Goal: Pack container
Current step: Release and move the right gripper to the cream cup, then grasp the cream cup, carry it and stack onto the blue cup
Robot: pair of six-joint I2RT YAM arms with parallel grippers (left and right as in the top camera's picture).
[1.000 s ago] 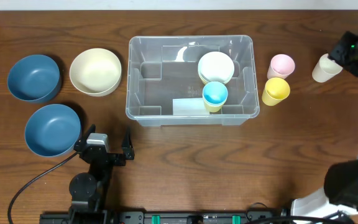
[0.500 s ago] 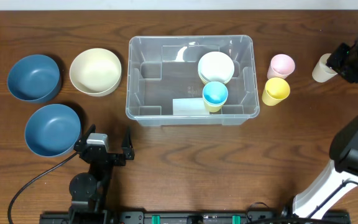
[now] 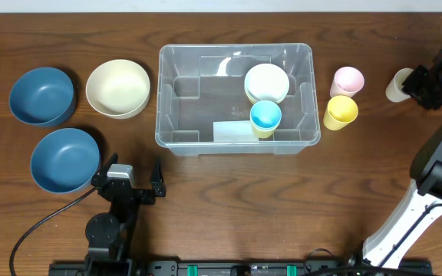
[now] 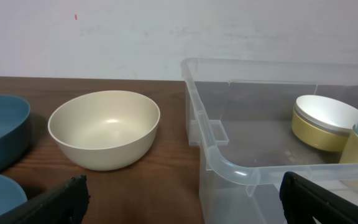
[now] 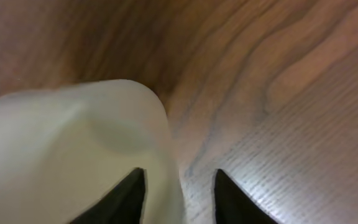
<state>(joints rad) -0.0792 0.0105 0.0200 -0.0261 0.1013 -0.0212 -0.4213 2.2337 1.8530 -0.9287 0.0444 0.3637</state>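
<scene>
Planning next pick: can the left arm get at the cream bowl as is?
Probably yes. The left gripper is open, and the cream bowl sits ahead of it with bare table between; the blue bowls and the container lie off to either side.

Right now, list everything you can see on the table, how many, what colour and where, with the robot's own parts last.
container: one, clear, middle of the table
stacked bowls: two, white in pale yellow, inside the container, right side
nested cups: two, blue in yellow, inside the container, beside the stacked bowls
blue bowls: two, blue, far left, the second nearer the robot
cream bowl: one, cream, just left of the container
pink cup: one, pink, right of the container
yellow cup: one, yellow, beside the pink cup
cream cup: one, cream, far right
table: one, brown wood
left gripper: open, empty, near the second blue bowl
right gripper: at the cream cup, fingers either side of its wall
</scene>
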